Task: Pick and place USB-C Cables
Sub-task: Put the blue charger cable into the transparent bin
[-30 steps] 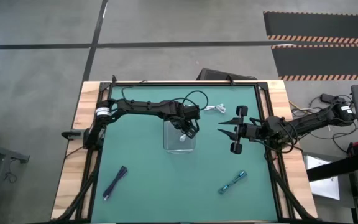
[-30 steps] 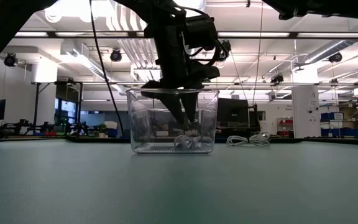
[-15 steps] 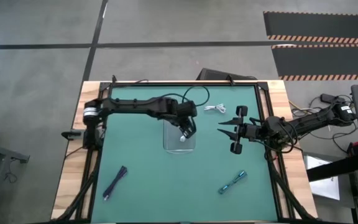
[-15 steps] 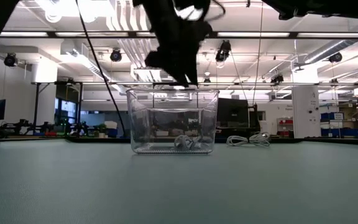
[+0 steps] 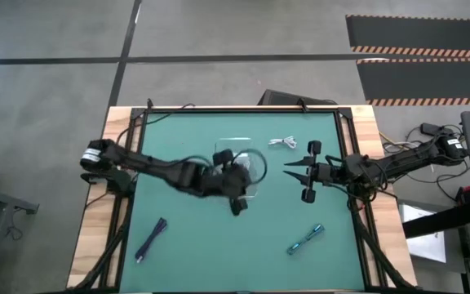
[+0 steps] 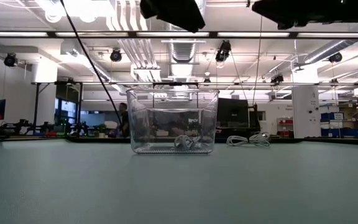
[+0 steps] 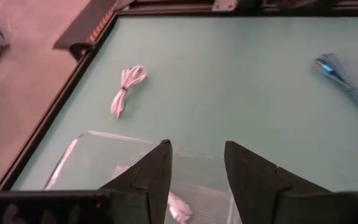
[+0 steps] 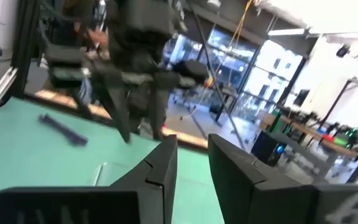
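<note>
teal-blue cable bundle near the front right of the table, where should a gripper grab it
Grip the teal-blue cable bundle across its middle, coming straight down from above. It lies flat on the green table as a slim diagonal strip with open mat on both long sides, so fingers probably fit best closing across its narrow width.

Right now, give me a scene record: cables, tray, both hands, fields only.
tray: clear tray, mid-table
in tray: one white cable
white cable on mat: white cable by the far edge
purple cable: near left corner
teal cable: near right side
left hand: open, empty, raised over the tray's near side
right hand: open, empty, waiting right of the tray
</note>
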